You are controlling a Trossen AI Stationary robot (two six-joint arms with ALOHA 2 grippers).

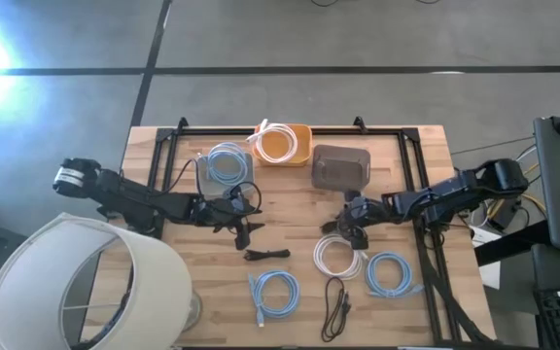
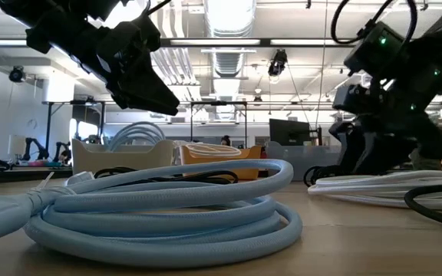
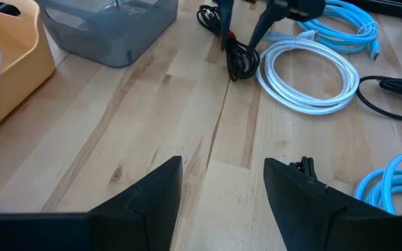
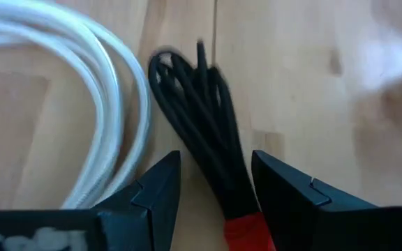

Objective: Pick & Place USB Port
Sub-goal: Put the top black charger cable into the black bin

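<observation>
Lampshade [image 1: 76,282] — monitor [image 2: 288,130] behind table

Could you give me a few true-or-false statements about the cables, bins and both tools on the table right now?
1. The right tool has its fingers on either side of a black cable bundle with a red tie. True.
2. The grey bin holds a white cable. False: it looks empty; the white cable in a bin lies in the orange bin.
3. The left tool is open with nothing between its fingers. True.
4. Only one blue cable coil lies on the table. False: two lie there, one nearer the left arm and one nearer the right.
</observation>
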